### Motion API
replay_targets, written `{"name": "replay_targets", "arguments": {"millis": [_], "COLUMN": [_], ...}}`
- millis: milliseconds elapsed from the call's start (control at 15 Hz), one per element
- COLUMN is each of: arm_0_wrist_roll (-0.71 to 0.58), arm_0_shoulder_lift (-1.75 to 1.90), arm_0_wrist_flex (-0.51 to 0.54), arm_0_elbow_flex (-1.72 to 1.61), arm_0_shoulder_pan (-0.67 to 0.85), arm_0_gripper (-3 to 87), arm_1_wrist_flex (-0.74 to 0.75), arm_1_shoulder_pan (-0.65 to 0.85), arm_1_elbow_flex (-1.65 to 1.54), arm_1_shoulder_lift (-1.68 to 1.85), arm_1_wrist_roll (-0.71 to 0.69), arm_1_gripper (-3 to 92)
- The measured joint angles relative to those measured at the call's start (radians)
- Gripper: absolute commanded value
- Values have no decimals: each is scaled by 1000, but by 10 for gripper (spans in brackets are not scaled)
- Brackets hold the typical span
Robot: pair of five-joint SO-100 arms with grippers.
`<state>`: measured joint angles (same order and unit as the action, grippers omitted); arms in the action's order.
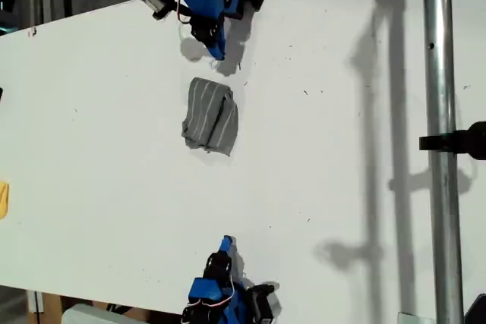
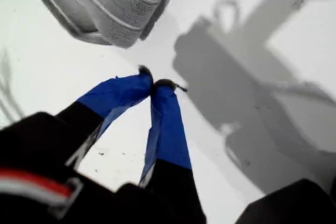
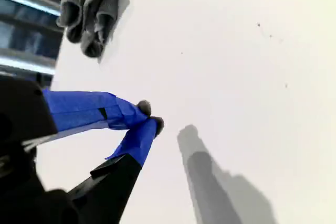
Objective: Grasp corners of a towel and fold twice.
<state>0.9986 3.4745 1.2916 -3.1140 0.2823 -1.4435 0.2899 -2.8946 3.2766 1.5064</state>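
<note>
Towel (image 1: 210, 116) lying folded into compact bundle on white table (image 1: 99, 111), just toward 11 o'clock of exterior view's centre.

First gripper (image 2: 153, 84) hovering near towel (image 2: 107, 3), jaws pinched closed, holding nothing.

Second gripper (image 3: 150, 116) sitting well apart from towel (image 3: 86, 9), tips touching, likewise gripping nothing.

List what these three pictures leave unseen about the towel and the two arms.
- Towel: folded into a bundle, so its corners and inner layers are hidden in the exterior view.
- First wrist view: the picture's edge cuts off the towel.
- Second wrist view: towel far and blurred, stripes unreadable.
- Exterior view: both arm bases are cut off at the picture's top and bottom edges.
</note>
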Motion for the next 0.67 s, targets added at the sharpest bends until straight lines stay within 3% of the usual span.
{"name": "replay_targets", "arguments": {"millis": [667], "arm_0_wrist_roll": [-38], "arm_0_shoulder_lift": [0], "arm_0_wrist_flex": [0], "arm_0_elbow_flex": [0], "arm_0_shoulder_pan": [3], "arm_0_gripper": [-10], "arm_1_wrist_flex": [-5], "arm_1_shoulder_pan": [-34], "arm_1_elbow_flex": [0], "arm_1_shoulder_lift": [11], "arm_1_wrist_roll": [0], "arm_1_gripper": [60]}}
